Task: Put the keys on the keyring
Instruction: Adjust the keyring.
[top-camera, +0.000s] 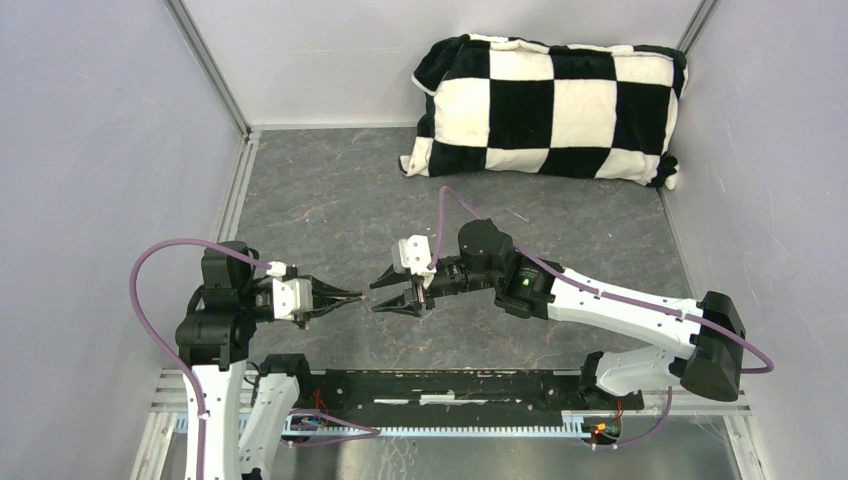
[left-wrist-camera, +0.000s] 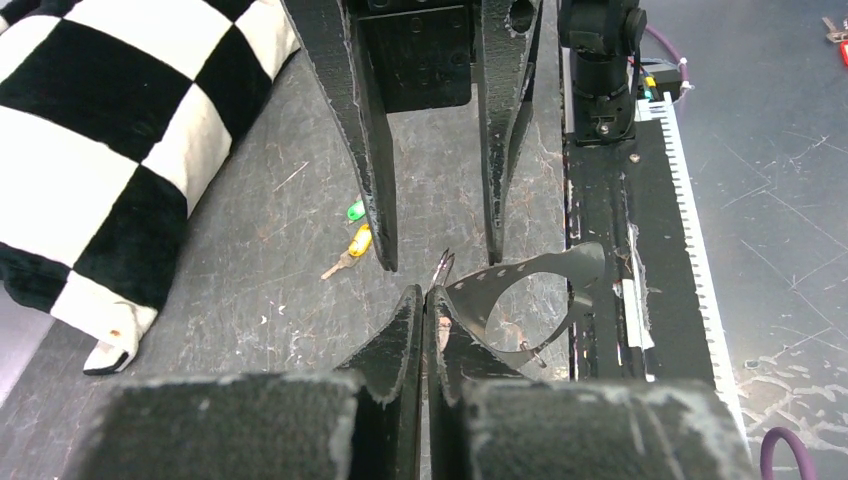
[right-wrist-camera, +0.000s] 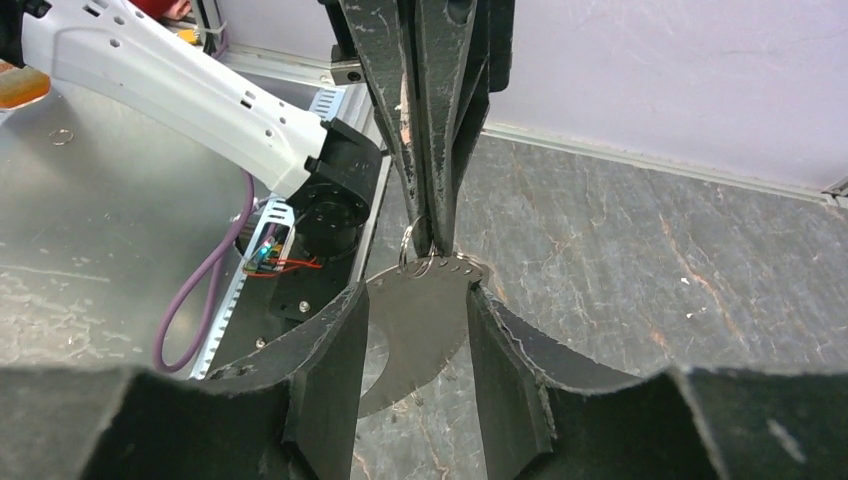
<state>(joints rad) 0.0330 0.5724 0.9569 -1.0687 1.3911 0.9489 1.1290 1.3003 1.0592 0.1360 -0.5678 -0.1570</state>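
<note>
My left gripper (right-wrist-camera: 430, 238) pinches the keyring (right-wrist-camera: 425, 268), right gripper (right-wrist-camera: 418, 292) spread either side; it looks thin, light, springy, so I'd grip its rim firmly

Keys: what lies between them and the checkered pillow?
Bare grey table, save one thin pale mark, separates the green key and yellow-orange key from the pillow, as the left wrist view shows.

The left gripper (top-camera: 352, 296) and the right gripper (top-camera: 378, 297) were poised tip to tip, just apart, over the grey bench (top-camera: 330, 200). The left jaws were pressed together and the right jaws were parted. A black-and-white checkered pillow (top-camera: 545, 105) was propped against the back wall.
</note>
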